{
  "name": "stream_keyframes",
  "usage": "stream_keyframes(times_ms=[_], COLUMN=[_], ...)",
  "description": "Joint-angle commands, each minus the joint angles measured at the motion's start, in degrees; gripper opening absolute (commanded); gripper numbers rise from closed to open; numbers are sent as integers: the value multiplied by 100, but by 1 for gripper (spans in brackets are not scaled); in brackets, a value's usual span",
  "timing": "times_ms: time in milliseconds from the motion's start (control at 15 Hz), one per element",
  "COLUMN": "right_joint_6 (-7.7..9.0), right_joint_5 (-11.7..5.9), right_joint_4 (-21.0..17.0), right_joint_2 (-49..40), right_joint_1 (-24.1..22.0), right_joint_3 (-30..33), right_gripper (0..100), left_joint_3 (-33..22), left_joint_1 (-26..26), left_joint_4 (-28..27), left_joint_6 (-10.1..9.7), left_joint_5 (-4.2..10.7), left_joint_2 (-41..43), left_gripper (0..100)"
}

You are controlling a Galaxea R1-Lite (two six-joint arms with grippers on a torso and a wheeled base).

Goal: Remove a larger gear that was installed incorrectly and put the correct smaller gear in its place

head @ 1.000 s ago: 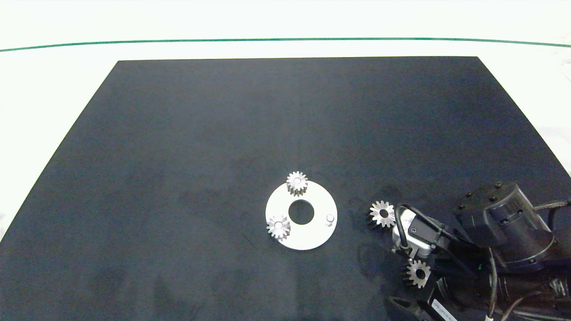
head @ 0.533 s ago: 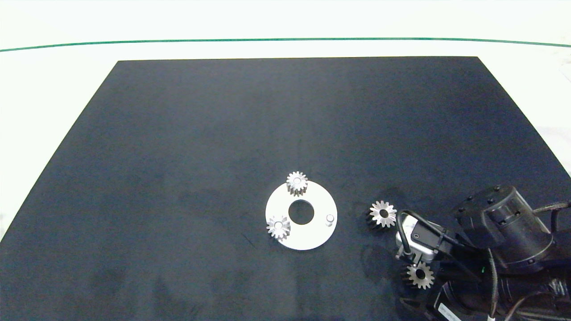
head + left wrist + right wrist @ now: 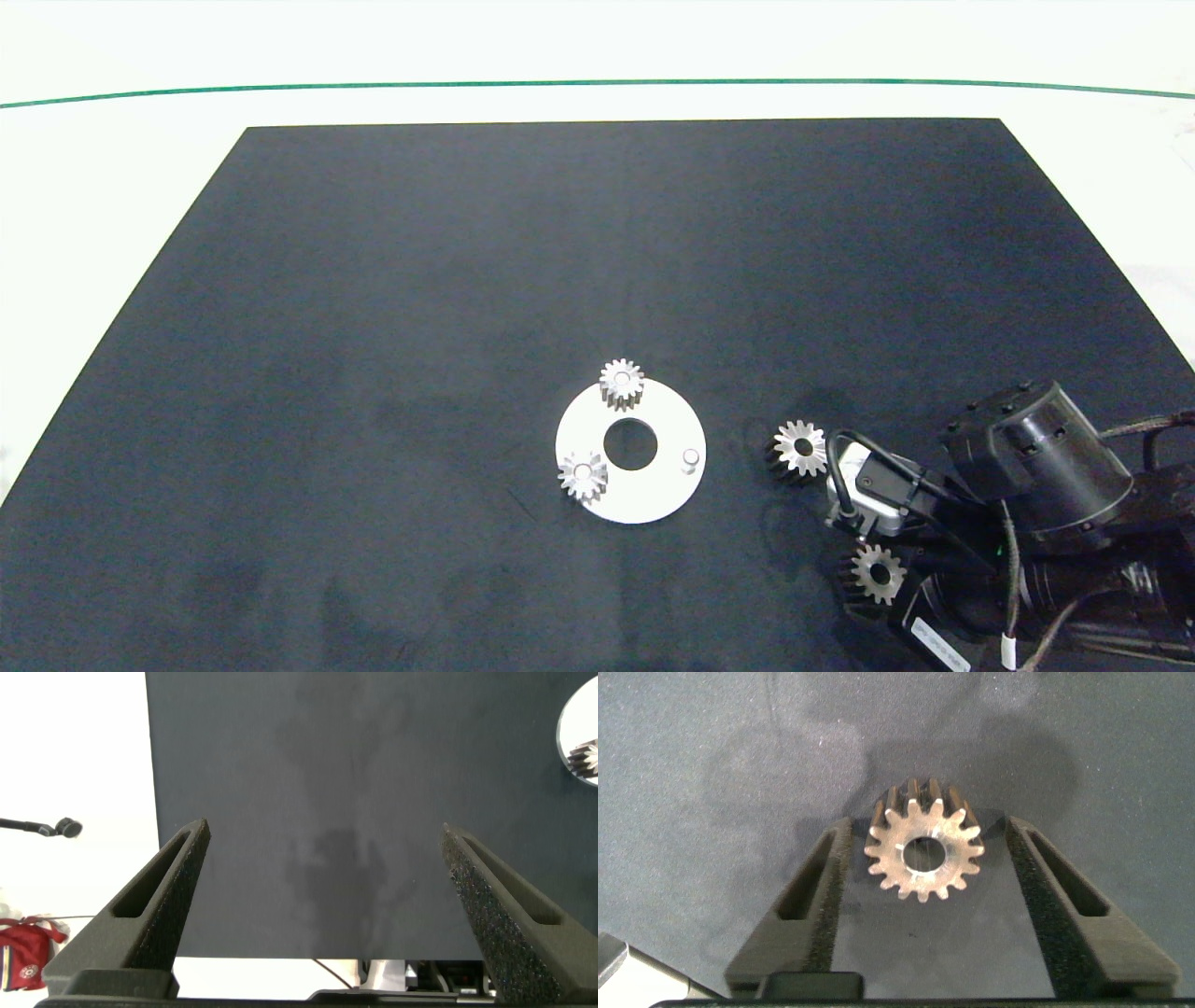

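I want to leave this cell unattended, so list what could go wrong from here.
1. The right gripper stands open around the smaller gear, which lies roughly midway between the fingers; closing may slide or tip it.
2. The larger gear lies on the mat close to that arm; a lift or swing could knock it.
3. The empty peg on the plate is a small target; a misaligned gear may jam or shove the plate.

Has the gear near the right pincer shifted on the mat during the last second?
No. The gear keeps its distance from the other loose gear and the plate; only the right arm shifted.
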State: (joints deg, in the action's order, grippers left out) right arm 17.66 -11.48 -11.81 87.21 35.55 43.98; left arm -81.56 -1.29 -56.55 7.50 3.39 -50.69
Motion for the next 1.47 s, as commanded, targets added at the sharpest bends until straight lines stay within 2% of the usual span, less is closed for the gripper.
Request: stream_keyframes(times_ms=[67, 733, 867, 1000, 1200, 1333, 1400, 1467], right_joint_6=[0, 35, 44, 53, 97, 273, 290, 299], right_joint_5=[6, -12, -21, -21, -29, -29, -38, -56], right_joint_4=[4, -84, -260, -260, -278, -295, -339, -603], right_joint_2=[94, 94, 85, 59, 59, 94, 103, 173], right_joint_1=[5, 31, 22, 31, 40, 93, 154, 172], right_joint_3=[66, 49, 66, 102, 620, 945, 1095, 1385], right_gripper=[59, 40, 35, 31, 28, 28, 28, 28], left_joint_3=[-1, 8, 8, 17, 17, 17, 26, 34], left_joint_1=[-3, -3, 6, -3, 6, 33, 59, 59], left_joint_4=[-31, -31, -31, -31, -31, -31, -31, -31], left_joint_6=[6, 59, 59, 59, 59, 68, 68, 68], left_joint_5=[4, -5, -5, -5, -5, -5, -5, -5], left_joint_2=[-11, -11, -11, -11, -11, -11, -11, -11], left_gripper=[100, 100, 100, 100, 100, 100, 100, 100])
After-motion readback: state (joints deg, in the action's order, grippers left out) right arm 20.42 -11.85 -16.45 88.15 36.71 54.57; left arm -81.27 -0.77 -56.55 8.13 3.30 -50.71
